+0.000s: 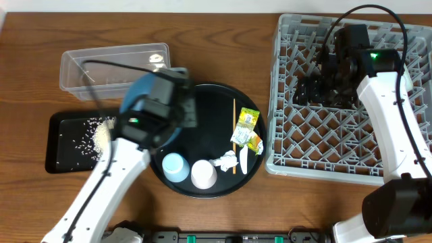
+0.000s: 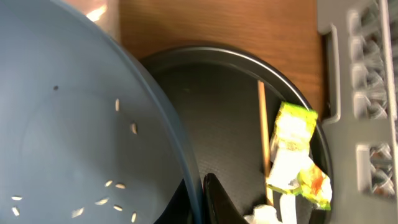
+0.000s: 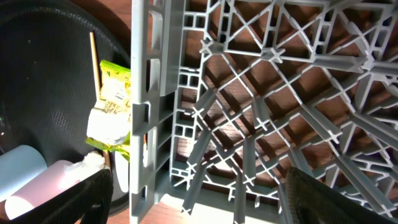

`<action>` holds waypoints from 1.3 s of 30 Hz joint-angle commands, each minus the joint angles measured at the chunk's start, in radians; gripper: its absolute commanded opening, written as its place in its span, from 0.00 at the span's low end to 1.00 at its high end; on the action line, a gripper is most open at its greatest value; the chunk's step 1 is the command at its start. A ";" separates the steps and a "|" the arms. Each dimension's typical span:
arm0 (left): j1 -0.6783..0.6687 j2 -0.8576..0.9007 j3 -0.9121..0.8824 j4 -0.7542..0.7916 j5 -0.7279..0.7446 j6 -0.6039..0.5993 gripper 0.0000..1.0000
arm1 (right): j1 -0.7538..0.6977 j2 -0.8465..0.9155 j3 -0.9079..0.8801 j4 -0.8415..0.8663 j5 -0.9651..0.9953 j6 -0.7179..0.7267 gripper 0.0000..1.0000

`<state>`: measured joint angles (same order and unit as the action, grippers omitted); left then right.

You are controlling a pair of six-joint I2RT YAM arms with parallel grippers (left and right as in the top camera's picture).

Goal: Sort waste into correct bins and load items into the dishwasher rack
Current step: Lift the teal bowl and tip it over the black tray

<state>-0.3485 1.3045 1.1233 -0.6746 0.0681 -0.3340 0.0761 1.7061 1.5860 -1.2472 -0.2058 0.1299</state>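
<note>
My left gripper is shut on the rim of the large blue plate, held tilted over the left edge of the round black tray. A few rice grains cling inside the plate. Yellow-green wrappers, a crumpled white scrap, the wooden stick, a pale blue cup and a whitish cup lie on the round tray. My right gripper hangs open and empty over the grey rack. The cream bowl is not in view.
The shallow black rectangular tray at the left holds a pile of rice. The clear tub stands behind it. The rack's left wall stands next to the round tray.
</note>
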 commanded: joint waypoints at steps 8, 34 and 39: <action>0.446 -0.016 0.003 -0.083 0.491 0.072 0.06 | -0.004 -0.006 0.003 -0.013 0.023 0.011 0.85; 1.097 0.206 -0.014 0.003 1.504 0.278 0.06 | -0.004 -0.006 0.003 -0.027 0.023 0.011 0.85; 1.096 0.207 -0.014 0.003 1.504 0.277 0.06 | -0.004 -0.006 0.003 -0.026 0.023 0.011 0.85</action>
<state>0.7437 1.5162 1.1187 -0.6750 1.5135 -0.0769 0.0761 1.7061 1.5860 -1.2713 -0.1864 0.1299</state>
